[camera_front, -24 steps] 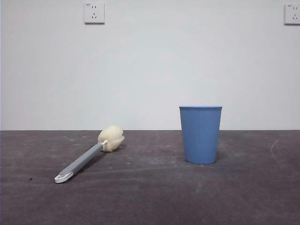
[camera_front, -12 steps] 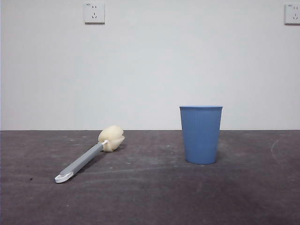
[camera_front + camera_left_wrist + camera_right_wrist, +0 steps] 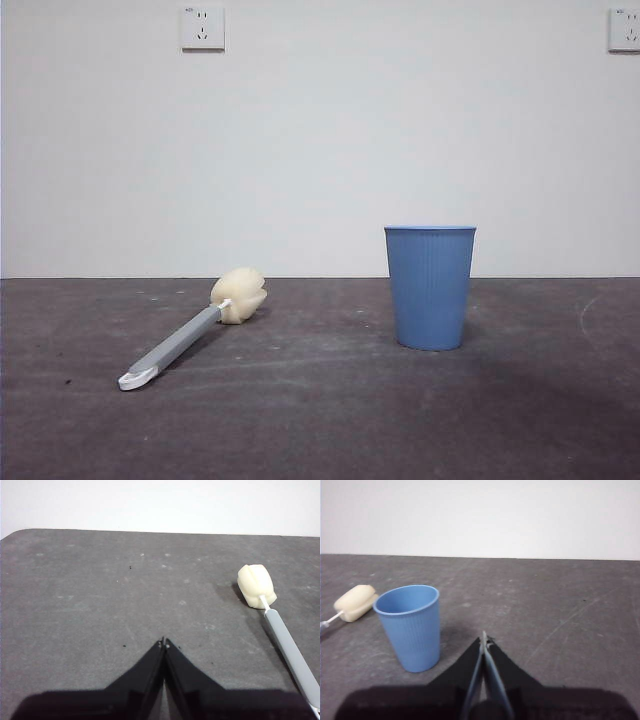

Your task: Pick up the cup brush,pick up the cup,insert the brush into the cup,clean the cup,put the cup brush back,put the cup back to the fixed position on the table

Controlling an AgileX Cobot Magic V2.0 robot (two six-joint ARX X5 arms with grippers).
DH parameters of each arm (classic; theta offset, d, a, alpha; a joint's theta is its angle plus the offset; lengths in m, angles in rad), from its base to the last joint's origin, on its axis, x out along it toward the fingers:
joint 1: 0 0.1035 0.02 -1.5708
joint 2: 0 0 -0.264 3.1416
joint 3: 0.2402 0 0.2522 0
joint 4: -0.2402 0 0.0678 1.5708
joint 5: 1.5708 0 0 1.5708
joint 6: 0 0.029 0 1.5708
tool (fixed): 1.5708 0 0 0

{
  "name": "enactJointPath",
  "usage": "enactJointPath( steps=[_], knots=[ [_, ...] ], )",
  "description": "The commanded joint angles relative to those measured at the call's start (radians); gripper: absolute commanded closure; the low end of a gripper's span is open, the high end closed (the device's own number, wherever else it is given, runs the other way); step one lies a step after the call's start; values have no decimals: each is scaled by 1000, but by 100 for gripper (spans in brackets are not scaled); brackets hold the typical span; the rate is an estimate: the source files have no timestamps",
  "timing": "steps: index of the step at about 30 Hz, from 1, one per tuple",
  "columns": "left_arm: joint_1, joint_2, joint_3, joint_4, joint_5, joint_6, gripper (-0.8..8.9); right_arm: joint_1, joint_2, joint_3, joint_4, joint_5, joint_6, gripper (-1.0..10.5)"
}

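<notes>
Both claws, the left gripper (image 3: 164, 642) and the right gripper (image 3: 484, 636), hover above the table (image 3: 320, 420) with jaws pressed together, holding nothing. Upright at right stands the cup (image 3: 430, 288); the cup brush (image 3: 190, 333) lies flat well to its left, sponge head far, looped end near. Picking up the brush comes first, I judge: part the left jaws, line them across the slim handle, then descend at mid-handle.

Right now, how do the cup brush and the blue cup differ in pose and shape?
The cup brush lies flat on the table; the blue cup stands upright, mouth up. The brush is long and slim, with a cream sponge head; the cup is wide, ribbed and tapers toward its base. Both rest untouched on the table, apart from each other.
</notes>
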Motion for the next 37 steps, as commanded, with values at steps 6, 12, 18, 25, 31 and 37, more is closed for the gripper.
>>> enactJointPath(
  steps=[6, 12, 18, 25, 31, 37],
  knots=[
    [3, -2, -14, 6, 2, -6, 817, -43, -69, -39, -104, -3, 24, 945],
    [3, -2, -14, 6, 1, -6, 817, -47, -69, -39, -150, -3, 24, 945],
    [3, -2, -14, 6, 1, -6, 817, -46, -69, -38, -149, 0, 25, 945],
    [3, -2, -14, 6, 1, -6, 817, -47, -69, -38, -149, 0, 25, 945],
    [3, -2, -14, 6, 1, -6, 817, -47, -69, -38, -149, 0, 25, 945],
    [3, -2, -14, 6, 1, -6, 817, -47, -69, -38, -149, 0, 25, 945]
  ],
)
